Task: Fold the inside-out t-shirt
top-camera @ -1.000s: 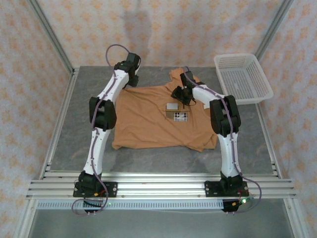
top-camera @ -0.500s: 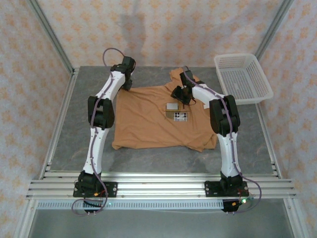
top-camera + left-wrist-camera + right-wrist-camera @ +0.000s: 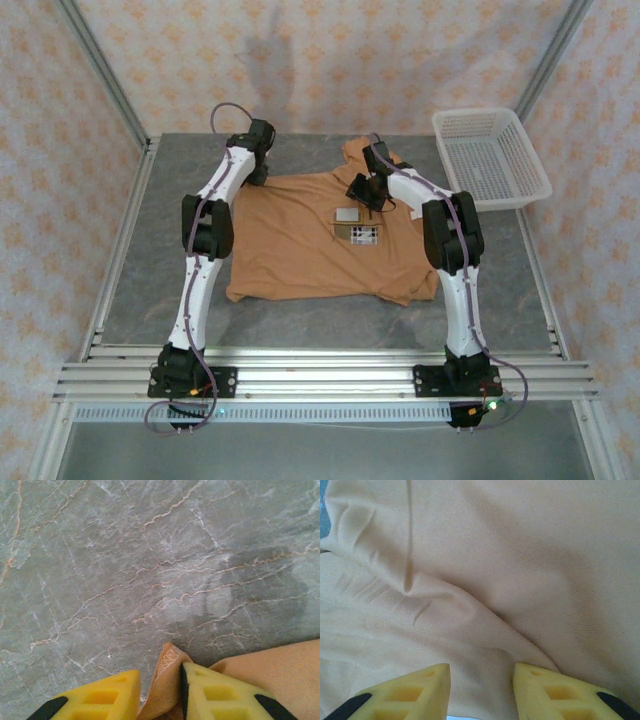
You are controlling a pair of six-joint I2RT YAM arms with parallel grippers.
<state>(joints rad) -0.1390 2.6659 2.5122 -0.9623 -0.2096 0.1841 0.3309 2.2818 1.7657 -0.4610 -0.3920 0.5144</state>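
Note:
The inside-out t-shirt [image 3: 300, 245], orange-tan, lies spread on the grey marble table [image 3: 180, 300], with two small white labels [image 3: 348, 214] near its middle. My left gripper [image 3: 258, 172] is at the shirt's far-left corner. In the left wrist view its yellow fingers [image 3: 220, 690] are still closing on a stitched corner of the fabric [image 3: 169, 661], which stands up between them. My right gripper [image 3: 364, 192] is low over the far-right part of the shirt. Its jaws [image 3: 481, 672] are open, with a soft ridge of cloth [image 3: 470, 615] running between them.
A white mesh basket [image 3: 490, 155] stands at the table's back right corner. Metal frame posts and patterned walls close in the table on three sides. Bare marble [image 3: 150, 555] lies beyond the shirt's far-left corner.
My left gripper has moved a little back and left and down to the shirt's far-left corner, and its jaws are closing on the cloth. The right arm has stayed put.

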